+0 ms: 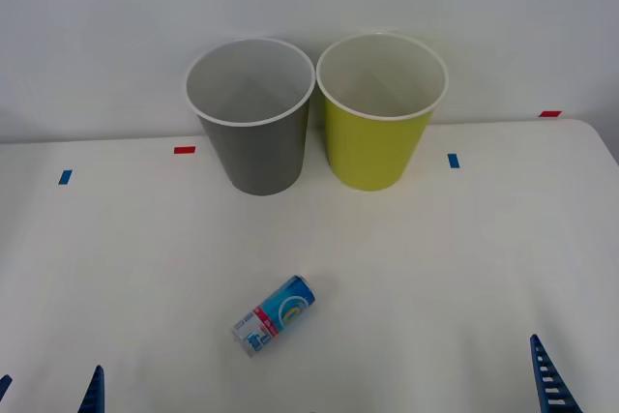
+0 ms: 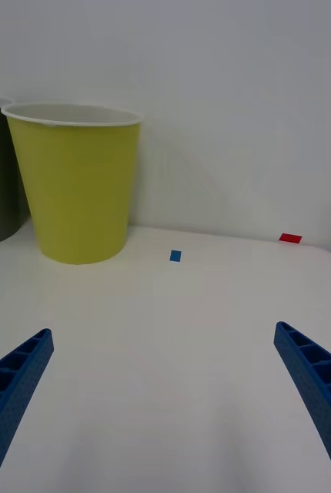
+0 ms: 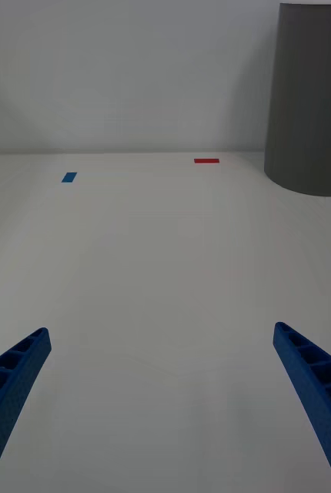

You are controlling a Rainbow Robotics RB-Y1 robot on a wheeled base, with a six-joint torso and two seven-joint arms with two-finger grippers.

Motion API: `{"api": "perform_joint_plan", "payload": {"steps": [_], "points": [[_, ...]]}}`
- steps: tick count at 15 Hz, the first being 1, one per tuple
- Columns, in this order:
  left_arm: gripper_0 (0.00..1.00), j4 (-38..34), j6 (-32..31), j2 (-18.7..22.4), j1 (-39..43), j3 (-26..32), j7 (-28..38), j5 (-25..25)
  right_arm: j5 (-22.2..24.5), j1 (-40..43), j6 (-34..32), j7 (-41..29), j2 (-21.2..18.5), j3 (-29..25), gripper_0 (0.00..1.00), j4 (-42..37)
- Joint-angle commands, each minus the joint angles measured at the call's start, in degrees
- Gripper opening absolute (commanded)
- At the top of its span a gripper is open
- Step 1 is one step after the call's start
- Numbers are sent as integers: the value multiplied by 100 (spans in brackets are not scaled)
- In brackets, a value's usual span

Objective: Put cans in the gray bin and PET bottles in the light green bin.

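Nearest the robot, both arms wait low at the front edge of the white table [image 1: 464, 268]. The left gripper [image 3: 162, 408] has its blue ribbed fingers spread wide apart with nothing between them, and the right gripper [image 2: 162, 400] is likewise spread and empty. In the front view their fingertips just poke up at the two bottom corners.

A little farther out lies the can [image 1: 275, 314], on its side and turned diagonally, roughly midway between the two arms and somewhat nearer the left one. It is well apart from both bins.

Such a can is probably light, and if empty its thin wall would dent under a hard squeeze. The round, smooth body is likely slippery and free to roll across the table when nudged. The safest hold looks to be across the middle of the barrel, fingers closing on the curved sides square to its long axis, so the wrist would need turning to match the diagonal lie. A moderate squeeze should do.

Beyond it stand the gray bin [image 1: 253, 132] and, just beside it on the robot's right, the light green bin [image 1: 379, 123], both upright and open. Small blue and red tape marks [image 1: 453, 160] dot the table near them.
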Motion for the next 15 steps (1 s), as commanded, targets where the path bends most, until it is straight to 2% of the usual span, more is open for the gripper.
{"api": "perform_joint_plan", "payload": {"steps": [1, 15], "points": [[100, 0, 0, 0, 0, 0, 0, 0, 0, 0, 0, 0, 0, 0, 100, 0], [100, 0, 0, 0, 0, 0, 0, 0, 0, 0, 0, 0, 0, 0, 100, 0]]}}
